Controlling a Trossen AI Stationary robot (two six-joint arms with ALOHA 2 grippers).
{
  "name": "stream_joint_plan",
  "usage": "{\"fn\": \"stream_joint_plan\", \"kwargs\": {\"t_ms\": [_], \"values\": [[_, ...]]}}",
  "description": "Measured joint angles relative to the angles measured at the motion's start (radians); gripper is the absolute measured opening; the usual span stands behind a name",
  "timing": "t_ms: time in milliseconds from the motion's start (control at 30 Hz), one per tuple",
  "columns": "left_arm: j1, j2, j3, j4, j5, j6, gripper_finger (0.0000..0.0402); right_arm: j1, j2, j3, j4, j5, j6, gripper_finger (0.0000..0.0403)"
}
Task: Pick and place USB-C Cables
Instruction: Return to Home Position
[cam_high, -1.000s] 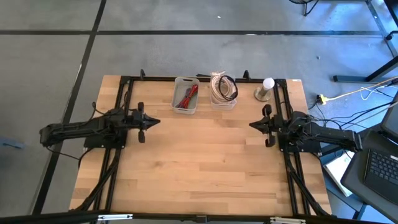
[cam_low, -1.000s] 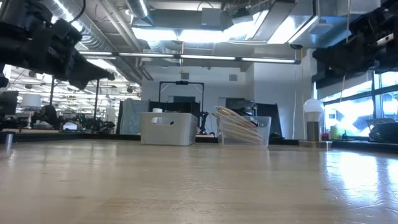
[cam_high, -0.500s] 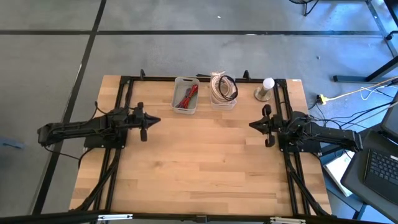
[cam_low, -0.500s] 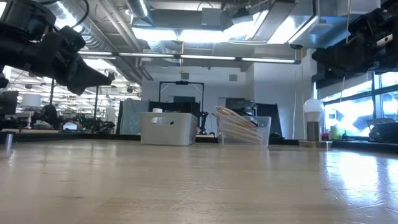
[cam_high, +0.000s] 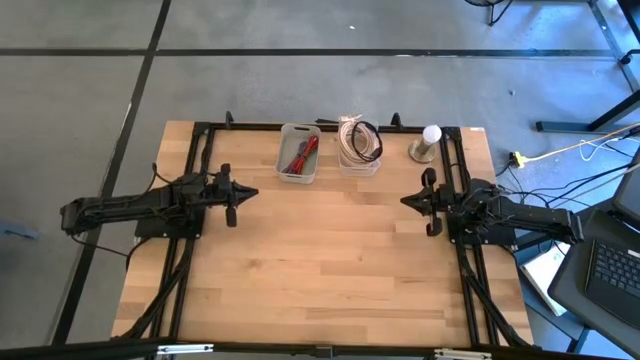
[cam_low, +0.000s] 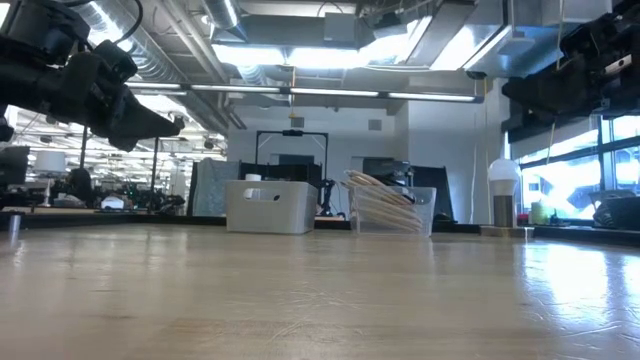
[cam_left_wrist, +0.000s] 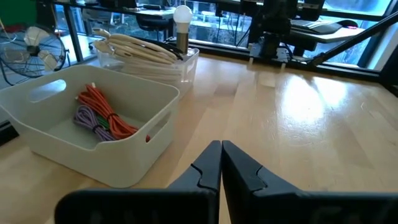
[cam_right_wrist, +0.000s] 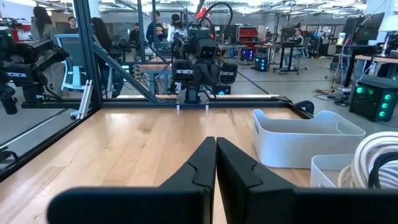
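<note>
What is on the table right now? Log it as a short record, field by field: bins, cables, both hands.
white bin: far edge of the table; holds a red cable and a purple cable
transparent bin: right beside the white bin; holds cream-white coils and a black cable
ball-topped object: far right corner, outside both bins
left hand: shut, empty, raised over the table's left side
right hand: shut, empty, over the right side

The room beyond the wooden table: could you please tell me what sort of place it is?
Likely an open-plan robotics lab: people stand among equipment-laden desks, and bare ducts run under the ceiling.
</note>
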Motion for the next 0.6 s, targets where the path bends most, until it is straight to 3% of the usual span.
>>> {"fn": "stream_joint_plan", "kwargs": {"t_ms": [600], "values": [[0.0,0.0,0.0,0.001,0.001,0.0,0.001,0.0,0.0,0.0,0.0,0.0,-0.001,0.0015]]}}
